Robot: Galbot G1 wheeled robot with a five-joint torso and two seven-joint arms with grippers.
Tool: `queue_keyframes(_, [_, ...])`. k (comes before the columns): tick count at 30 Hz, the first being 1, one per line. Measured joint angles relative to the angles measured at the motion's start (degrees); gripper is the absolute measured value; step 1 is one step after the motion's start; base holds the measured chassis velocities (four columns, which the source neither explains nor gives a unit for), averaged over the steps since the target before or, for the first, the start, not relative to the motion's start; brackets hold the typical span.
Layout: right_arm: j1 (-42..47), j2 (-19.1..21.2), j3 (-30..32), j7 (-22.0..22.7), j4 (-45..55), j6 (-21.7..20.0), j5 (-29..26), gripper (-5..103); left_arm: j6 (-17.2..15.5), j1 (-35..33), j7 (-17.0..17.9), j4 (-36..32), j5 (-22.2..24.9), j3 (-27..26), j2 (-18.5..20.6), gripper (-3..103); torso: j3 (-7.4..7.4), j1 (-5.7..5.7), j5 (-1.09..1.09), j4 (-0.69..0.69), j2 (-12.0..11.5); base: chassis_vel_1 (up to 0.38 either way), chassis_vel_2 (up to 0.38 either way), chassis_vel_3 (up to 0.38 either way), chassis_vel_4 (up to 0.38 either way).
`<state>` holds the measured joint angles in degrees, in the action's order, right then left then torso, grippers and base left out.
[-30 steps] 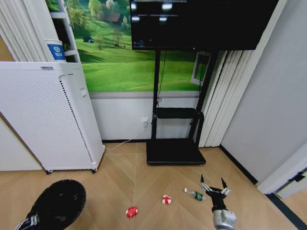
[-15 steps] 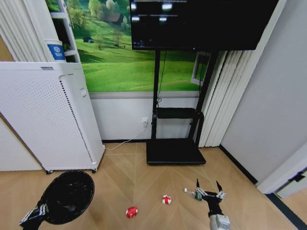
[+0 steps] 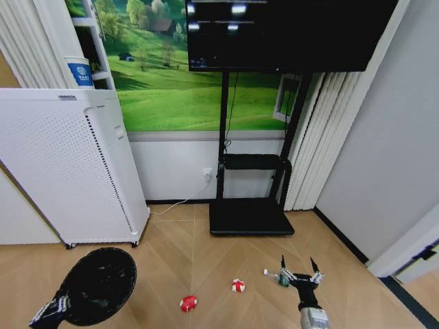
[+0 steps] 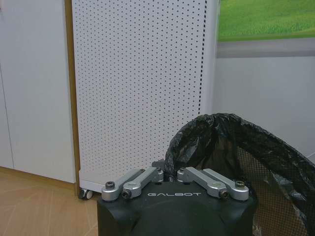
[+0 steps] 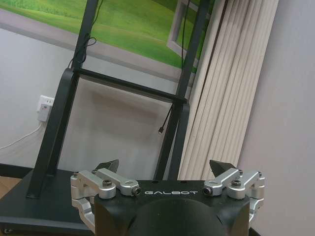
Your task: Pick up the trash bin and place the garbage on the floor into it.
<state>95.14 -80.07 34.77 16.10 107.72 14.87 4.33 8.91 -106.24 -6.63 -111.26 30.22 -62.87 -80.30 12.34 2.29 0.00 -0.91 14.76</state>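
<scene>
**Bin held, right tool over bottle**

Left tool (image 3: 60,306), lower left of frame, is clamped on the rim of the trash bin (image 3: 99,284); the bin is tilted, mouth facing the camera. Right tool (image 3: 298,277), lower right, is spread wide just beside the green-and-white bottle (image 3: 278,277). Red-and-white wrapper (image 3: 238,285) and red wad (image 3: 188,302) lie on the floor (image 3: 206,240) between them.

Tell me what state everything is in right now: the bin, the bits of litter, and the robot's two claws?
trash bin: lifted and tilted, lined with a black bag, held by the rim.
left gripper: shut on the bin's rim.
right gripper: open, above the green-and-white piece.
red wad: on the floor.
red-and-white wrapper: on the floor.
</scene>
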Motion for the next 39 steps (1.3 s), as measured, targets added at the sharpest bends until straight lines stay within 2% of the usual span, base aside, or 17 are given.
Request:
queue_keyframes(17, [0.7, -0.7, -0.5, 1.5, -0.5, 0.7, 0.6, 100, 0.4, 0.2, -0.1, 0.4, -0.9, 0.7, -0.5, 6, 0.0, 0.0, 0.0, 0.0, 0.0, 0.166, 0.151, -0.163, -0.164])
queue_keyframes(27, [0.8, -0.7, -0.5, 1.6, -0.6, 0.7, 0.6, 100, 0.4, 0.2, -0.1, 0.4, -0.9, 0.8, -0.6, 6, 0.0, 0.0, -0.03, 0.0, 0.0, 0.326, 0.32, -0.313, -0.331])
queue_keyframes(30, [0.8, -0.7, -0.5, 1.6, -0.6, 0.7, 0.6, 100, 0.4, 0.2, -0.1, 0.4, -0.9, 0.8, -0.5, 6, 0.0, -0.01, 0.02, -0.01, 0.0, 0.366, 0.373, -0.371, -0.376])
queue_keyframes(34, [0.7, -0.7, -0.5, 1.6, -0.6, 0.7, 0.6, 100, 0.4, 0.2, -0.1, 0.4, -0.9, 0.8, -0.5, 6, 0.0, 0.0, -0.04, 0.0, 0.0, 0.36, 0.362, -0.389, -0.366])
queue_keyframes(37, [0.7, -0.7, -0.5, 1.6, -0.6, 0.7, 0.6, 100, 0.4, 0.2, -0.1, 0.4, -0.9, 0.8, -0.5, 6, -0.01, -0.01, 0.02, -0.01, 0.0, 0.361, 0.352, -0.35, -0.363])
queue_keyframes(39, [0.7, -0.7, -0.5, 1.6, -0.6, 0.7, 0.5, 100, 0.4, 0.2, -0.1, 0.4, -0.9, 0.8, -0.5, 6, 0.0, 0.0, -0.03, 0.0, 0.0, 0.323, 0.347, -0.355, -0.336])
